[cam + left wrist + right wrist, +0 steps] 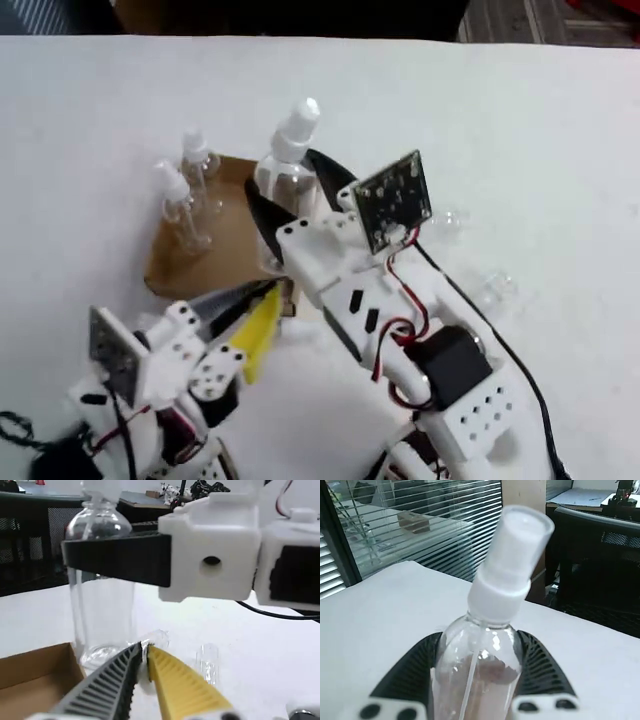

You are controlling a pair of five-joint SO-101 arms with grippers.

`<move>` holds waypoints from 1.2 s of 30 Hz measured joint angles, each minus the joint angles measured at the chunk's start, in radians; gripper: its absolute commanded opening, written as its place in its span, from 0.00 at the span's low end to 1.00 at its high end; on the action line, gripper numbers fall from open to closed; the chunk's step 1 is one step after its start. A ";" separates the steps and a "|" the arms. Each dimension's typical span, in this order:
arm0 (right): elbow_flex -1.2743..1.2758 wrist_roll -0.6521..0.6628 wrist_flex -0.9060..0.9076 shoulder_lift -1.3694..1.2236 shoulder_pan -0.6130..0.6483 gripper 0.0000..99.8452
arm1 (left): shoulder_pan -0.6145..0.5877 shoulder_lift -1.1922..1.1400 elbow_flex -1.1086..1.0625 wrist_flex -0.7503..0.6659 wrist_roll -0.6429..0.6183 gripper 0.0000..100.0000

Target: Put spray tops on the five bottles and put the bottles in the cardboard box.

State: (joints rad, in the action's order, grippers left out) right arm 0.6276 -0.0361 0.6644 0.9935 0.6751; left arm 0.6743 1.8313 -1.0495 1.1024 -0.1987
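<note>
My right gripper (297, 192) is shut on a clear bottle (287, 172) with a white spray top (298, 125), and holds it upright at the cardboard box's (215, 262) right edge. In the right wrist view the black fingers (407, 677) flank the bottle (477, 672) below its spray top (512, 565). Two more clear bottles with spray tops (178, 208) (201, 165) stand in the box. My left gripper (280, 292), one finger grey and one yellow, is shut just in front of the box and low beside the held bottle (102, 610). Its tips (144, 650) meet near the bottle's base.
Small clear bottles (450, 225) (496, 286) lie on the white table to the right of the arms; one bottle (207, 662) lies beyond the yellow finger. The right arm's white body (210, 545) hangs across above my left gripper. The box's corner (35, 677) is close by.
</note>
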 measured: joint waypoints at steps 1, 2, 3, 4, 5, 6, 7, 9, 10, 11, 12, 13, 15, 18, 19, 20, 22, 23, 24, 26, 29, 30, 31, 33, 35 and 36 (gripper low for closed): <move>-0.009 -0.003 0.000 -0.012 0.000 0.02 | 0.008 0.000 -0.018 -0.028 0.000 0.02; -0.014 -0.006 0.000 -0.021 0.000 0.02 | 0.011 0.000 -0.035 -0.049 0.000 0.02; -0.017 -0.006 0.000 -0.025 0.000 0.02 | 0.012 0.000 -0.054 -0.071 0.000 0.02; -0.018 -0.006 0.000 -0.026 0.000 0.02 | 0.012 0.000 -0.077 -0.094 0.000 0.02; -0.018 -0.006 0.000 -0.026 0.000 0.02 | 0.012 0.000 -0.106 -0.120 0.000 0.02; -0.020 -0.006 0.008 -0.026 0.000 0.02 | 0.012 0.000 -0.140 -0.147 0.000 0.02; -0.025 -0.006 0.020 -0.026 0.000 0.02 | 0.012 -0.002 -0.173 -0.175 0.000 0.02; -0.048 -0.006 0.071 -0.026 0.000 0.02 | 0.012 -0.009 -0.238 -0.229 0.000 0.02; -0.064 -0.006 0.104 -0.026 -0.005 0.02 | 0.012 -0.012 -0.262 -0.253 -0.002 0.02; -0.078 -0.006 0.140 -0.026 -0.005 0.02 | 0.000 -0.012 -0.282 -0.278 -0.002 0.02; -0.092 -0.006 0.169 -0.026 -0.003 0.02 | -0.012 -0.012 -0.295 -0.299 -0.003 0.02; -0.104 -0.006 0.199 -0.026 0.002 0.02 | -0.026 -0.012 -0.301 -0.313 -0.003 0.02; -0.126 -0.006 0.250 -0.026 0.009 0.02 | -0.043 -0.017 -0.302 -0.325 -0.005 0.02; -0.147 -0.006 0.304 -0.026 0.026 0.02 | -0.054 -0.014 -0.302 -0.330 -0.005 0.02; -0.149 -0.008 0.313 -0.026 0.026 0.02 | -0.055 -0.014 -0.302 -0.330 -0.005 0.02; -0.150 -0.008 0.319 -0.026 0.028 0.02 | -0.055 -0.014 -0.302 -0.331 -0.005 0.02; -0.150 -0.008 0.324 -0.026 0.029 0.02 | -0.055 -0.014 -0.302 -0.331 -0.005 0.02; -0.150 -0.008 0.324 -0.026 0.029 0.02 | -0.055 -0.014 -0.302 -0.331 -0.005 0.02; -0.150 -0.008 0.324 -0.026 0.029 0.02 | -0.055 -0.012 -0.302 -0.324 -0.005 0.02; -0.150 -0.006 0.324 -0.026 0.029 0.02 | -0.055 -0.008 -0.299 -0.279 -0.002 0.02; -0.149 -0.006 0.288 -0.029 0.006 0.02 | -0.077 -0.012 -0.256 -0.135 0.035 0.02; -0.149 -0.006 0.279 -0.044 -0.011 0.02 | -0.094 -0.011 -0.230 -0.078 0.075 0.02; -0.149 -0.006 0.270 -0.069 -0.026 0.02 | -0.117 -0.005 -0.207 -0.020 0.110 0.02; -0.149 -0.006 0.250 -0.123 -0.060 0.02 | -0.189 -0.003 -0.172 0.080 0.170 0.02; -0.149 -0.006 0.222 -0.180 -0.087 0.02 | -0.302 -0.003 -0.160 0.117 0.201 0.02; -0.149 -0.006 0.207 -0.206 -0.097 0.02 | -0.368 -0.003 -0.160 0.124 0.206 0.02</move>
State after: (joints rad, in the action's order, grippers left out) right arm 0.4787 -0.0422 0.8715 0.7879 0.5785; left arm 0.3061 1.8282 -1.2091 1.2267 0.0069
